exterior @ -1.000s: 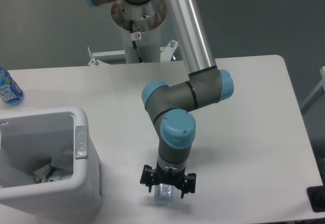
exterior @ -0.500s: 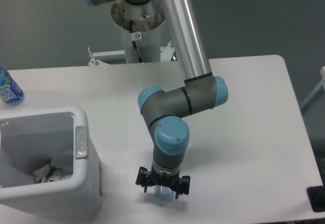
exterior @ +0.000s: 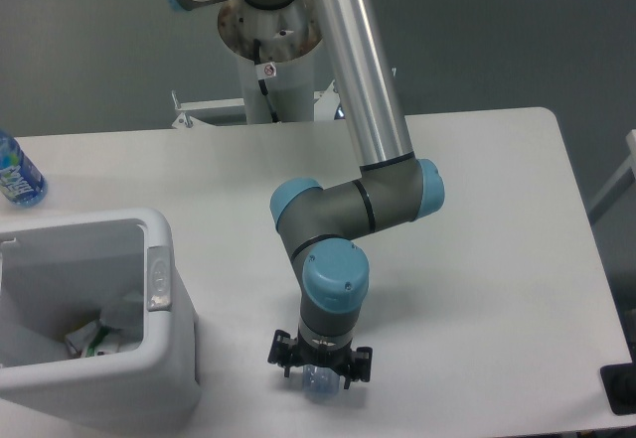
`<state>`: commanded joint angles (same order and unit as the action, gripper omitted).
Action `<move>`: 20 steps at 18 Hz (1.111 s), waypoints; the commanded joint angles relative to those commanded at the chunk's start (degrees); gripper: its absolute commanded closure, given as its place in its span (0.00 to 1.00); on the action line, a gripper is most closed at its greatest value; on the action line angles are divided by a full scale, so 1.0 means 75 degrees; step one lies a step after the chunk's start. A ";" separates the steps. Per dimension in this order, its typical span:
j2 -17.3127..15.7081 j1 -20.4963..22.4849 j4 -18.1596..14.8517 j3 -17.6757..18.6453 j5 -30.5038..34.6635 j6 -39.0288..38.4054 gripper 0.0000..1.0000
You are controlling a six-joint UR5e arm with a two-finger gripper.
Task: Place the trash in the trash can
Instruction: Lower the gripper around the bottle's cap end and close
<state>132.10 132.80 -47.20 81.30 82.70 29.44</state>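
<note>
Light falls soft and even from overhead, cool and a little washed out. My arm (exterior: pixel 363 90) shows a long pale sheen down its silver tube, bright but not blown out. Directly under my gripper (exterior: pixel 319 368) a small dim shadow pools on the table (exterior: pixel 497 259), edges smeared. Off to my gripper's side, the trash can (exterior: pixel 149 359) casts a faint grey band along its base, and its inside sits darker than the rim. The picture is low in detail: grainy, edges fuzzy, my fingers blur into a dark clump. The floor behind reads flat grey.
</note>
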 joint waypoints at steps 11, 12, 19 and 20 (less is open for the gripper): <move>-0.0082 0.0012 0.0012 0.0058 0.0223 0.0012 0.33; -0.0082 0.0012 0.0012 0.0058 0.0223 0.0012 0.33; -0.0082 0.0000 0.0000 0.0012 0.0585 0.0035 0.37; -0.0093 0.0012 0.0000 0.0011 0.0587 0.0035 0.38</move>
<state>131.40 132.89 -47.20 81.39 87.10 29.71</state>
